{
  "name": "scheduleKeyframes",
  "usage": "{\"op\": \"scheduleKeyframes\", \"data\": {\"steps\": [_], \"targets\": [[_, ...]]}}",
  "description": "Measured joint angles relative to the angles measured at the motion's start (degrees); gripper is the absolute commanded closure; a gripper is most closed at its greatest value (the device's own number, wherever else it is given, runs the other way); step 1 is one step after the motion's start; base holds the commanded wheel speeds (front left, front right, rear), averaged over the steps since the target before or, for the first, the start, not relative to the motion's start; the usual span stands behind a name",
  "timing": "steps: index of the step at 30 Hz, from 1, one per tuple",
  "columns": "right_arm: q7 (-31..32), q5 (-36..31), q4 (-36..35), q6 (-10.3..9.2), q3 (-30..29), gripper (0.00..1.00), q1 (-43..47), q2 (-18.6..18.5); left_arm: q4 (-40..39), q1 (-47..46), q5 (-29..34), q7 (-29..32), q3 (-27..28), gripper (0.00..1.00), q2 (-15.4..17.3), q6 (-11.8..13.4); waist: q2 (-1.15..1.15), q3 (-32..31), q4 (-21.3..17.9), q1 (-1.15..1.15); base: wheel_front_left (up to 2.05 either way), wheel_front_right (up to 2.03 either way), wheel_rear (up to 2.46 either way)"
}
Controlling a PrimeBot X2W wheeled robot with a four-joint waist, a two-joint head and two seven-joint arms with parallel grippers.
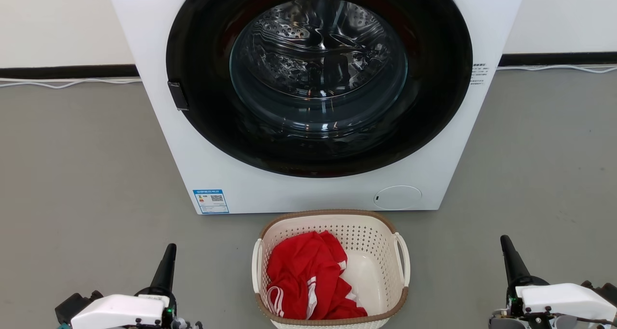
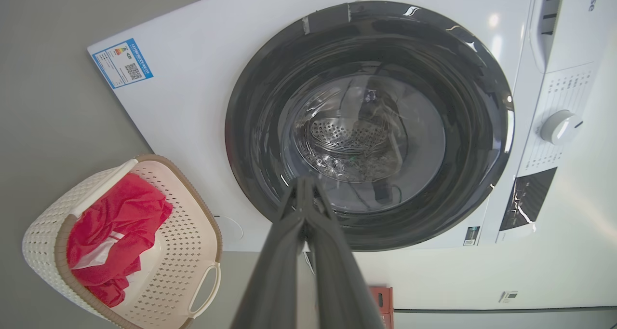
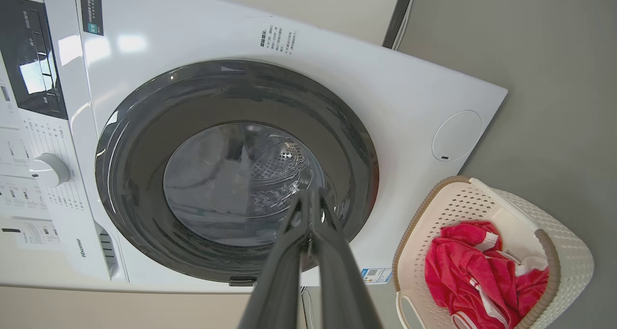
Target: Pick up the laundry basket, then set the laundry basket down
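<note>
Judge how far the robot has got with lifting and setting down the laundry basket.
Done: nothing visibly; the laundry basket sits on the floor before the washing machine, red garment inside. In hand: nothing; left gripper and right gripper are shut and empty, either side of it, clear of its handles. Left: grasp, lift, set down.

Cream perforated laundry basket point(image 1: 371, 242) with brown rim holds red, white-striped cloth point(image 1: 308, 276); white washing machine point(image 1: 159, 126), black door.
</note>
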Motion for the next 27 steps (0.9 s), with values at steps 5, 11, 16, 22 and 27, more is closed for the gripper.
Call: {"op": "scheduleKeyframes", "data": {"steps": [5, 11, 16, 22, 27], "targets": [[0.8, 3.6, -0.8, 0.0, 0.0, 1.0, 0.0, 0.0, -0.6, -0.2, -2.6, 0.9, 0.2, 1.0, 0.0, -0.3, 0.0, 0.0, 0.0, 0.0, 0.0, 0.0, 0.0], [1.9, 7.8, -1.2, 0.0, 0.0, 1.0, -0.1, -0.1, -1.2, -0.3, -6.0, 1.9, 0.5, 1.0, 0.1, -0.5, 0.0, 0.1, 0.0, 0.0, 0.0, 0.0, 0.0], [2.5, 11.4, -1.6, 0.0, 0.0, 1.0, -0.2, -0.1, -1.7, -0.4, -9.0, 2.8, 0.7, 1.0, 0.1, -1.0, 0.0, 0.1, 0.0, -0.01, 0.0, 0.0, 0.0], [3.5, 15.6, -2.3, 0.0, 0.0, 1.0, -0.9, -0.1, -2.4, -0.4, -12.4, 3.7, 1.1, 1.0, 0.1, -1.5, 0.0, 0.2, -0.1, -0.01, 0.0, 0.0, 0.0], [3.9, 17.8, -2.7, 0.0, 0.0, 1.0, -0.9, -0.2, -2.6, -0.4, -14.0, 4.0, 1.2, 1.0, 0.2, -2.0, 0.0, 0.2, -0.1, 0.0, 0.0, 0.0, 0.0]]}}
